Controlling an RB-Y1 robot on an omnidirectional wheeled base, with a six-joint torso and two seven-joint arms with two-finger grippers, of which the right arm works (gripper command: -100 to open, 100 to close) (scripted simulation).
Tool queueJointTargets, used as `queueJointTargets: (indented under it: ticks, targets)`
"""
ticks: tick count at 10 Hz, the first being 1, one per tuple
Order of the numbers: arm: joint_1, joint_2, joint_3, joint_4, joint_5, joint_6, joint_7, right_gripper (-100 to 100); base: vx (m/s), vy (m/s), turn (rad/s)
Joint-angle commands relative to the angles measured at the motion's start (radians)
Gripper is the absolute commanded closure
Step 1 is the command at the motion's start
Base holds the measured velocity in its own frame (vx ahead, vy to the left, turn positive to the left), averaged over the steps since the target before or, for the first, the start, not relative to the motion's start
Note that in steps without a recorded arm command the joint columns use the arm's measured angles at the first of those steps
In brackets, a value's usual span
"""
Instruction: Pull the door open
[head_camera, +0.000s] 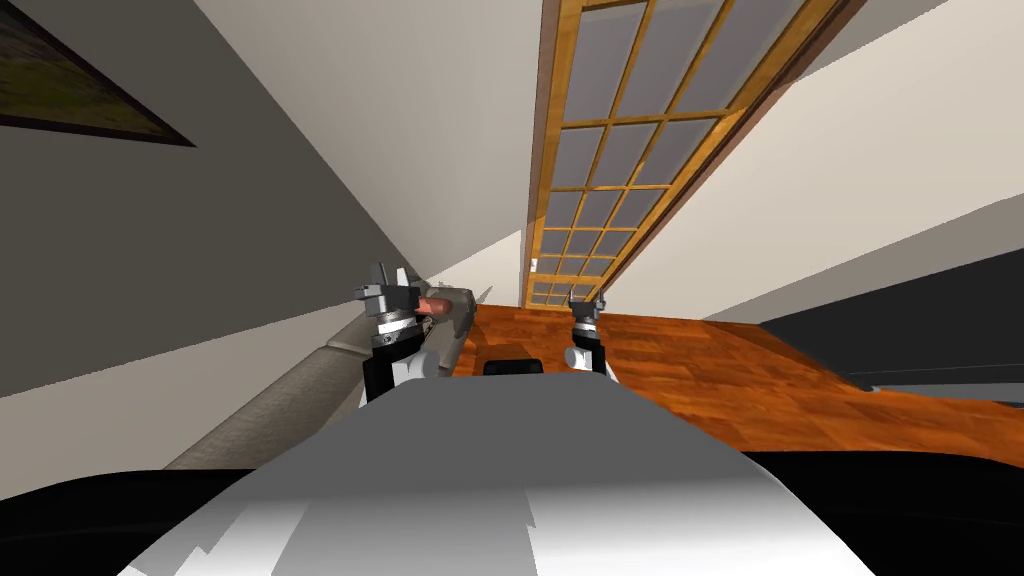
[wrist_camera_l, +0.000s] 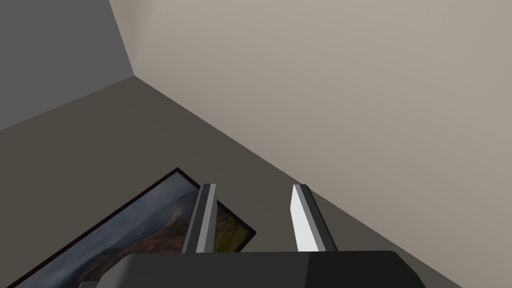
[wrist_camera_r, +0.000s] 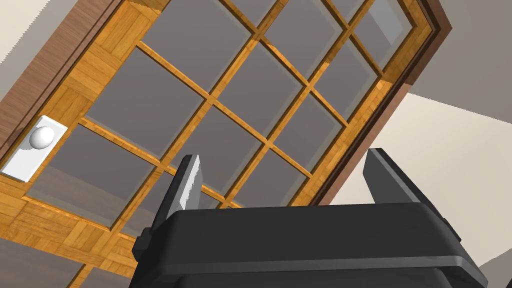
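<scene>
The door (head_camera: 590, 170) is a wooden frame with a grid of grey glass panes, set in a darker brown casing, and it stands shut ahead of me across the floor. In the right wrist view the door (wrist_camera_r: 240, 95) has a round white knob (wrist_camera_r: 42, 137) on a white plate at its edge. My right gripper (wrist_camera_r: 285, 177) points at the panes, open and holding nothing, well short of the door and off to the side of the knob. It appears small in the head view (head_camera: 587, 300). My left gripper (head_camera: 393, 275) is raised at the left, open and holding nothing (wrist_camera_l: 254, 217).
Orange-brown wooden floor (head_camera: 720, 370) runs from me to the door. A long grey-beige piece of furniture (head_camera: 290, 395) lies along the left wall, close to my left arm. A dark low block (head_camera: 900, 315) stands at the right.
</scene>
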Motion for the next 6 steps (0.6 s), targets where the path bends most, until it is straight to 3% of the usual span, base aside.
queueJointTargets:
  ticks: [1,6]
  targets:
    - [-0.009,-0.004,0.004,0.038,-0.026,-0.01,-0.028,-100,0.11,0.0,0.137]
    - [-0.031,-0.014,0.019,0.147,-0.103,-0.045,-0.109,-100,0.102,-0.006,0.137]
